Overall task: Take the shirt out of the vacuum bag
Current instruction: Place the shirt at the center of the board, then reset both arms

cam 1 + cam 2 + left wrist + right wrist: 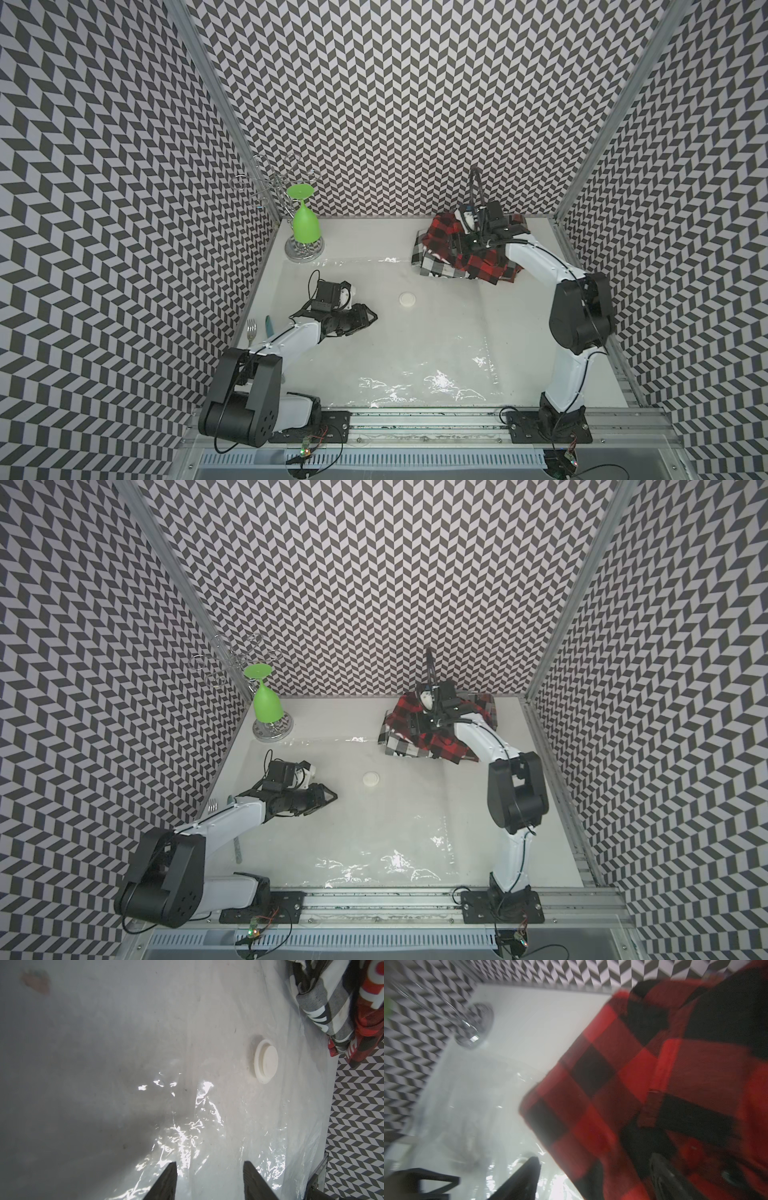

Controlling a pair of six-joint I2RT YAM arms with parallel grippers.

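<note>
The vacuum bag point(415, 340) lies flat across the counter point(374, 237), the shirt point(478, 257) heaped at its far right edge beneath the right gripper point(595, 1157), jaws wide and gripping nothing, while the left gripper point(209, 1180), jaws half open and empty, hovers over the bag's bare middle.

Glare speckles the vacuum bag point(415, 353); right-wrist view blurred.

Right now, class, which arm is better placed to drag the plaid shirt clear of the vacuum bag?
Right, most likely. The right gripper is open directly at the shirt in the far corner. The left gripper, also open, is over the vacuum bag near its valve, well apart from the shirt.
</note>
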